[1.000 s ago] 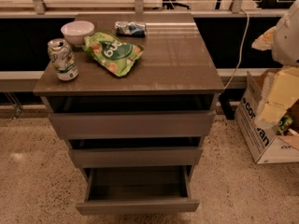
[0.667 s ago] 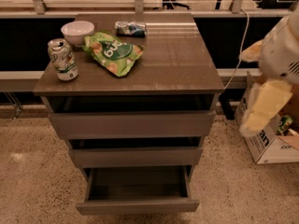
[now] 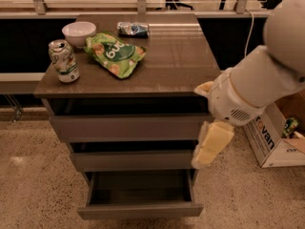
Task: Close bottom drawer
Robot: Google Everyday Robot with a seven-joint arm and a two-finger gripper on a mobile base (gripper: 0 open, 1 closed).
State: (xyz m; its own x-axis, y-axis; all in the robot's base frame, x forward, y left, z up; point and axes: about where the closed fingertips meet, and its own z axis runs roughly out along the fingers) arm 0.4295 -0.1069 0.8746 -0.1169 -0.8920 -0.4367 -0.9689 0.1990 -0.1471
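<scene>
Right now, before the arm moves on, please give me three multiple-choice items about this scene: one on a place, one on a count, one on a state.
1. Where is the gripper, relative to the cabinet?
A. At its left side.
B. At its right side, by the right end of the middle drawer front.
C. Under it.

2. How many things are on the cabinet top?
A. Two.
B. Six.
C. Four.

3. In what state is the bottom drawer?
A. Pulled out, empty.
B. Shut.
C. Pulled out, full.

Answers:
1 B, it hangs at the cabinet's right edge.
2 C, there are a bowl, a can, a green bag and a blue packet.
3 A, its bare inside shows.
</scene>
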